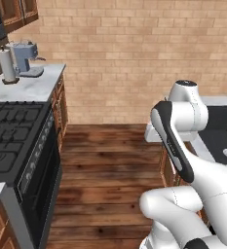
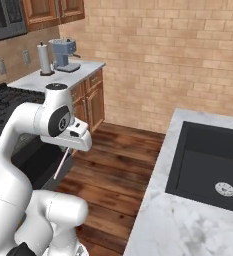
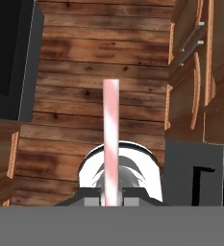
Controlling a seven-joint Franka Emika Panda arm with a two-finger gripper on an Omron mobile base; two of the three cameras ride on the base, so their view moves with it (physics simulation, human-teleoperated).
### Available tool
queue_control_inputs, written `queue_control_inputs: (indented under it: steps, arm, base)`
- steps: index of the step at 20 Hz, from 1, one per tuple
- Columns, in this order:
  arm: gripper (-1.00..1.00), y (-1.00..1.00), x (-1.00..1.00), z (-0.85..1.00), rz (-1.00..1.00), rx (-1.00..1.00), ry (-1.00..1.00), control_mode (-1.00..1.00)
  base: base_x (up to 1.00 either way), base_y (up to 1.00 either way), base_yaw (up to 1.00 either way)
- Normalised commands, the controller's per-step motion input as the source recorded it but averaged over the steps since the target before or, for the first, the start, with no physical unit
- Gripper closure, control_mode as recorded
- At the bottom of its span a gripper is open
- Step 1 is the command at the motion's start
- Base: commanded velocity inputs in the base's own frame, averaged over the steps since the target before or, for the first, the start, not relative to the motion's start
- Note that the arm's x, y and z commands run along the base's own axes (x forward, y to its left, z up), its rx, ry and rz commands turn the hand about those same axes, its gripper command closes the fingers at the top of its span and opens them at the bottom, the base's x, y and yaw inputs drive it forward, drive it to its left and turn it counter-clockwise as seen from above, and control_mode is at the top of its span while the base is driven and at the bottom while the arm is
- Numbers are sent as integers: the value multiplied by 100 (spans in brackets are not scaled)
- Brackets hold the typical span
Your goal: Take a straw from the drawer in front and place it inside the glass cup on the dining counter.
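Gripper (image 3: 111, 196) nearly closed, its fingers pinched on the straw (image 3: 110, 144); the fingertips barely show at the bottom of the hand view, one on each side of the tube. Straw is pale pink and white, thin and straight. In the hand view its long axis runs straight away from the fingers, up the middle of the frame, free end toward the wooden floor (image 3: 99, 62). In the right base view the straw (image 2: 62, 164) hangs below the white hand, long axis steep, free end pointing down and slightly toward the range (image 2: 3, 105), with nothing touching that end. It is in the air over the aisle floor, between the range side and the marble counter (image 2: 188, 225) that carries the dark sink (image 2: 213, 160); it is well apart from that counter's edge. The arm (image 1: 178, 126) is folded high in the left base view, elbow up, in front of the sink (image 1: 222, 131). On the far worktop (image 1: 32, 85), near its back corner against the brick wall, stand a paper towel roll (image 1: 7, 63) and a blue-grey coffee machine (image 1: 26, 57), just beside each other. Brown cabinet doors with bar handles (image 3: 192, 41) show at the right edge of the hand view, and a dark appliance side (image 3: 12, 57) at its left edge.
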Motion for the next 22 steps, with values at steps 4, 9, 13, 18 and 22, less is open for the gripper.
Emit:
queue_control_inputs:
  steps: [4,9,13,18,22]
  arm:
    - [100,0,0,0,0,0,0,100]
    - [100,0,0,0,0,0,0,100]
    - [100,0,0,0,0,0,0,100]
    - [100,0,0,0,0,0,0,100]
    - [100,0,0,0,0,0,0,100]
  base:
    - [73,0,-4]
    - [73,0,-4]
    - [68,0,-5]
    - [65,1,-5]
    - [58,4,-6]
